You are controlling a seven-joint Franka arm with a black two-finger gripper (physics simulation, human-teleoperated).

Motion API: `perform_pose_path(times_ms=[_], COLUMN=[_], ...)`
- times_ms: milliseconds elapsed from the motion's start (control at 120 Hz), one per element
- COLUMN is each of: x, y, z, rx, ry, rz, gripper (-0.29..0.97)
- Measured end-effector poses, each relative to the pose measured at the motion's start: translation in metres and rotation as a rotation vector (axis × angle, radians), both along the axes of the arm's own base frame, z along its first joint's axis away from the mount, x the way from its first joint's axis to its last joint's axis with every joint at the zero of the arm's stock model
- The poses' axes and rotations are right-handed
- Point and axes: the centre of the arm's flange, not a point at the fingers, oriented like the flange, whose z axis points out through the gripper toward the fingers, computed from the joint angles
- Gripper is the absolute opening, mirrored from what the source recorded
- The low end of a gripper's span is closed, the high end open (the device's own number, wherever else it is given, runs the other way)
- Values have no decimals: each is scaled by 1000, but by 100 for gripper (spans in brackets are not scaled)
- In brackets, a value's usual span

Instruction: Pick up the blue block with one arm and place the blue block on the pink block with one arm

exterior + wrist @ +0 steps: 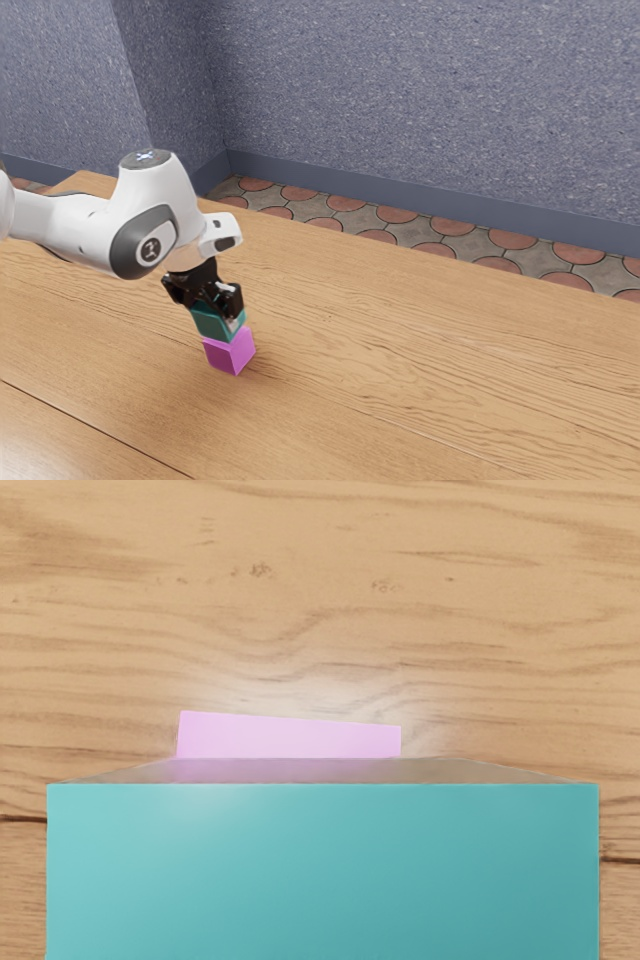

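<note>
**Exterior view, near to far.** Wooden bench [420, 380], bare along its near edge. Pink block [229, 352] rests on the bench, toward the exterior view's left. Blue block [216, 321], teal in tint, sits directly above the pink block, slightly tilted. It seems to touch the pink block's top face, though contact cannot be confirmed. Black jaws pinch the blue block on two opposite sides, under the white arm [120, 225]. Beyond lie the tiled floor [450, 235] and the grey wall [400, 90].

**Handling (judgement).** The block looks rigid, light and smooth-faced. Flat opposite sides near mid-height suit the grip. A tilted release might let it slide off.
</note>
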Motion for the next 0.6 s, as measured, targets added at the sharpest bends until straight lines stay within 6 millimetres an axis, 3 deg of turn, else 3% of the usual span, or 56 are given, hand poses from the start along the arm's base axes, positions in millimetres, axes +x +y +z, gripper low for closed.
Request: perform_pose_path(times_ms=[600], x=[3], y=[5], z=[-10], rx=[-1], ry=[18], rz=[-35], gripper=[38])
